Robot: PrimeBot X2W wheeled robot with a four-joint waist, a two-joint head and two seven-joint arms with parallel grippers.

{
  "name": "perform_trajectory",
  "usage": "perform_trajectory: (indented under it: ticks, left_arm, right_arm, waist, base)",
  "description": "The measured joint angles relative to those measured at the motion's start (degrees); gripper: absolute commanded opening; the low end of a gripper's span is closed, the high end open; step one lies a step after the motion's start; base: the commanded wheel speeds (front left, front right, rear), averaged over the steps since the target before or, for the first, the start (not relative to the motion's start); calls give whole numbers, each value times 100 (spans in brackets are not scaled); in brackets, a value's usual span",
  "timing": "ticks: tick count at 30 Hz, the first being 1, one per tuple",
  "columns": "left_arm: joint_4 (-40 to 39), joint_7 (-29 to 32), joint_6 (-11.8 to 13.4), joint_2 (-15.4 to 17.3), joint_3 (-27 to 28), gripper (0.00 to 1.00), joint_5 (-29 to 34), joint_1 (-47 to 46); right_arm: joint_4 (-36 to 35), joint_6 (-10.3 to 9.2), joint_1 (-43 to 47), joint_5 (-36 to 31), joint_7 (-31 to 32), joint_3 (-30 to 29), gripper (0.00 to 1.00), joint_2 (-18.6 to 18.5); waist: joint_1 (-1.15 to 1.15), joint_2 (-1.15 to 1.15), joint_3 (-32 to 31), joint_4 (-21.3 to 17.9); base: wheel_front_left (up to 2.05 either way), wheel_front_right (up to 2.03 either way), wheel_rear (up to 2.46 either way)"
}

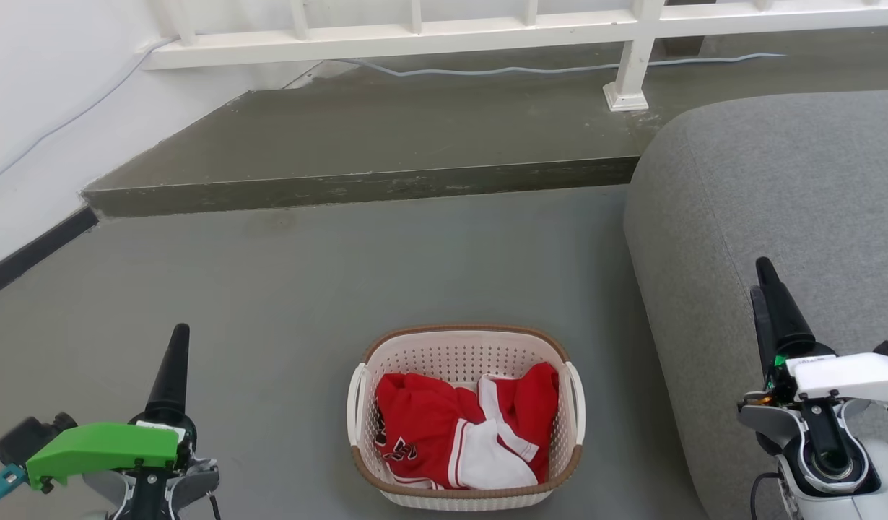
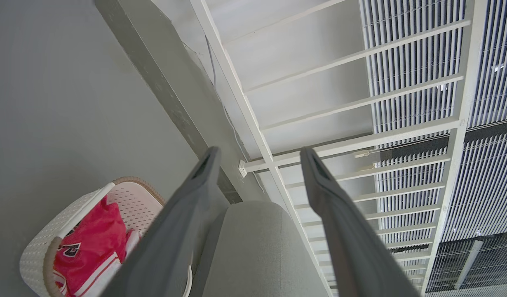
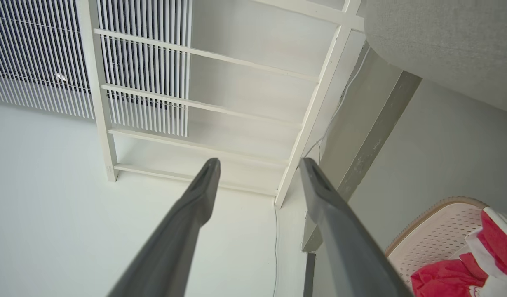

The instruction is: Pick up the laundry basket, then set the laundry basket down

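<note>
The small cream-white perforated plastic laundry basket point(image 1: 458, 355) sits on the smooth grey floor point(image 1: 307, 289) at six o'clock in the head view, square between the two arms and untouched. A crumpled red-and-white jersey-like garment point(image 1: 429, 426) fills most of it.

The left gripper point(image 1: 178, 336) hangs at about nine o'clock from the basket and the right gripper point(image 1: 765, 271) at about two o'clock, both well apart from it. In each wrist view the two long dark fingers stand spread wide with nothing between them.

The lift looks risky to me. The thin white loop handles, left point(image 1: 355, 404) and right point(image 1: 577, 401), are narrow targets for such long tapered fingers. A tip could slide off the slick plastic or poke into a hole of the wall instead. If one side catches before the other, the light basket would likely tip and the cloth could slump over the rim. The right arm also works just beside the rounded grey fabric sofa point(image 1: 776, 180) and may brush it on the way in.

The basket is a rounded rectangle with a brown woven-look band at the rim. The garment is soft and creased. The sofa is matte and finely textured. Beyond, at twelve o'clock, a scuffed dark raised step point(image 1: 386, 137) runs under a white painted railing point(image 1: 415, 32).
</note>
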Motion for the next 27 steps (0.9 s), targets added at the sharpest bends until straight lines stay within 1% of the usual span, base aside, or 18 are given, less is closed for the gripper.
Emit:
perform_trajectory:
  ticks: [3, 8, 17, 22, 24, 26, 27]
  left_arm:
    - [-40, -75, 0, 120, -130, 100, 347, -2]
    - [-60, -168, 0, 200, -260, 100, 823, -8]
    - [-144, -323, 1, 280, -280, 100, 1831, -26]
    - [-163, -407, 71, 296, -369, 100, 2350, -29]
    - [-170, -449, 78, 299, -414, 100, 2572, -30]
    - [-190, -486, 121, 300, -469, 100, 2747, -34]
    - [-198, -493, 140, 300, -491, 100, 2848, -38]
  right_arm:
    - [-32, 0, -2, -253, -79, 147, 100, -97]
    - [-37, 0, -5, -676, -177, 357, 100, -215]
    - [-30, 1, -70, -1540, -333, 614, 100, -424]
    - [-24, -3, -129, -2035, -427, 771, 100, -504]
    - [-19, -55, -136, -2230, -438, 843, 100, -522]
    - [-11, -63, -146, -2408, -482, 899, 100, -543]
    - [-11, -110, -151, -2504, -494, 925, 100, -555]
  waist:
    - [0, 0, 4, -7]
    - [0, 0, 11, -13]
    - [0, 0, 20, -15]
    - [0, 0, 17, -14]
    - [0, 0, 15, -12]
    - [0, 0, 14, -10]
    - [0, 0, 14, -9]
  base:
    - [0, 0, 0]
    - [0, 0, 0]
    - [0, 0, 0]
    - [0, 0, 0]
    - [0, 0, 0]
    - [0, 0, 0]
    - [0, 0, 0]
